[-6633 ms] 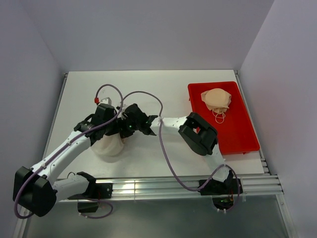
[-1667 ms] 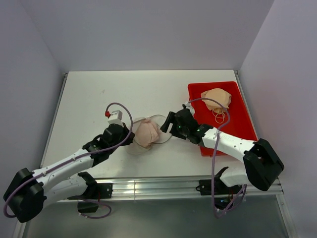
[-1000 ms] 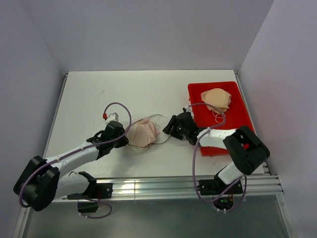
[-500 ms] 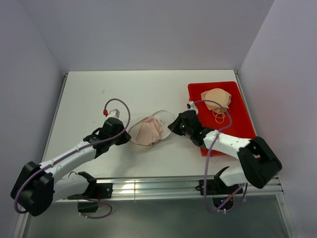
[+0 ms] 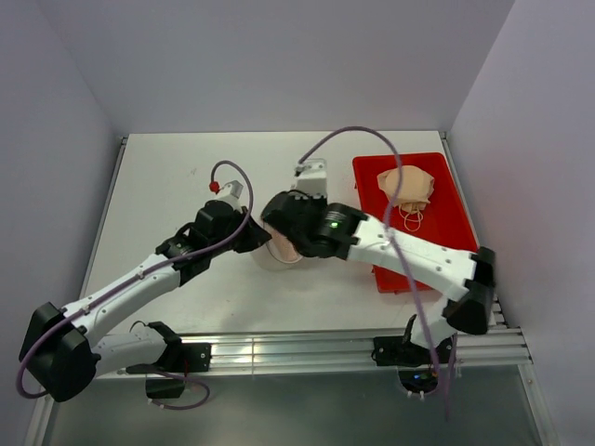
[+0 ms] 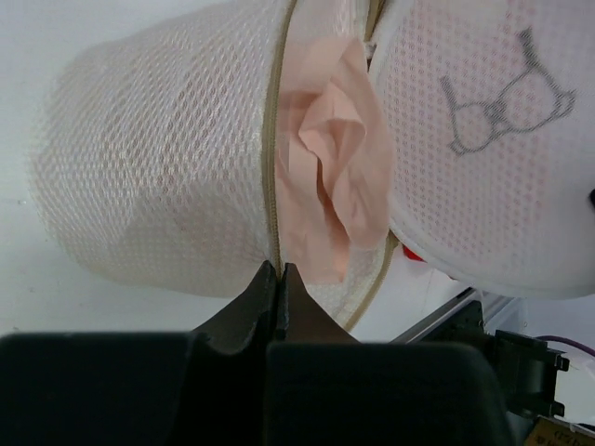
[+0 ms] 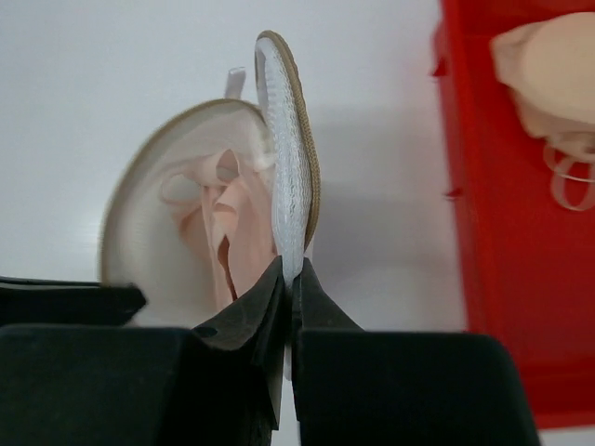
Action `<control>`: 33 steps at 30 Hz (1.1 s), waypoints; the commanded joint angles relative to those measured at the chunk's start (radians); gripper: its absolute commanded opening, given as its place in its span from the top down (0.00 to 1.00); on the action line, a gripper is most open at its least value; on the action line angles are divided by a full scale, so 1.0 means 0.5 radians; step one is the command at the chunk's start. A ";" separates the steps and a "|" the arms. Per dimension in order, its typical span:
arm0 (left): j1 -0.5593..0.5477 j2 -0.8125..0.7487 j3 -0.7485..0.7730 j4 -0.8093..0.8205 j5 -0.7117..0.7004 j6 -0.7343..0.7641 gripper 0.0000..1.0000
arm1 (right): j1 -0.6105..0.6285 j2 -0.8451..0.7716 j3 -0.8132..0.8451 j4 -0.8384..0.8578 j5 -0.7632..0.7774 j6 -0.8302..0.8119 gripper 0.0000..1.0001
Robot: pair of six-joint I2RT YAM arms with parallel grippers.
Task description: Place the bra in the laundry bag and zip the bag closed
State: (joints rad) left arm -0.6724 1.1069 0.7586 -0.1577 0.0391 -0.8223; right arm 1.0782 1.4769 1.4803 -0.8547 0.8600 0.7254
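The white mesh laundry bag (image 6: 158, 167) lies mid-table, its zipper open. The pale pink bra (image 6: 335, 177) sits inside it and shows through the gap; it also shows in the right wrist view (image 7: 223, 223). The bag's lid face with the black mark (image 6: 502, 102) stands apart from the body. My left gripper (image 6: 280, 269) is shut on the bag's zipper edge. My right gripper (image 7: 290, 269) is shut on the rim of the lid flap (image 7: 288, 177). In the top view the bag (image 5: 279, 255) is mostly hidden under both grippers, the left (image 5: 253, 240) and the right (image 5: 290, 234).
A red tray (image 5: 437, 237) stands at the right and holds a darker tan bra (image 5: 406, 186); both also show in the right wrist view, the tray (image 7: 493, 232) and the tan bra (image 7: 548, 65). The table's near edge rail runs along the front.
My right arm has swung left over the bag and now grips the lid flap. My left gripper has moved up and right onto the bag's zipper edge. The bag is now largely covered.
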 commanded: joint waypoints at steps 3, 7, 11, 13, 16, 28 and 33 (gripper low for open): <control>-0.024 0.075 0.084 0.168 0.045 -0.031 1.00 | 0.187 0.436 0.322 -0.922 0.547 0.234 1.00; -0.024 0.115 0.084 0.190 0.014 -0.012 1.00 | 0.261 0.562 0.405 -0.831 0.480 0.093 1.00; -0.021 0.158 0.011 0.223 -0.008 -0.021 1.00 | 0.267 0.568 0.405 -0.681 0.360 0.047 0.89; -0.014 0.161 -0.029 0.279 -0.011 -0.031 1.00 | 0.261 0.486 0.359 -0.485 0.272 -0.030 0.78; 0.001 0.161 -0.066 0.285 -0.020 -0.040 1.00 | 0.243 0.372 0.264 -0.224 0.103 -0.110 0.75; 0.075 0.112 -0.222 0.447 0.063 -0.074 1.00 | 0.108 0.206 -0.003 0.307 -0.311 -0.193 0.43; 0.105 0.097 -0.244 0.444 0.069 -0.073 1.00 | 0.043 0.145 -0.113 0.466 -0.446 -0.196 0.43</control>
State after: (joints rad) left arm -0.6304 1.1870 0.6430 0.0189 0.0589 -0.8558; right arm 1.1206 1.6222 1.4425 -0.7307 0.6876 0.6346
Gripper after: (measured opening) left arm 0.021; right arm 0.573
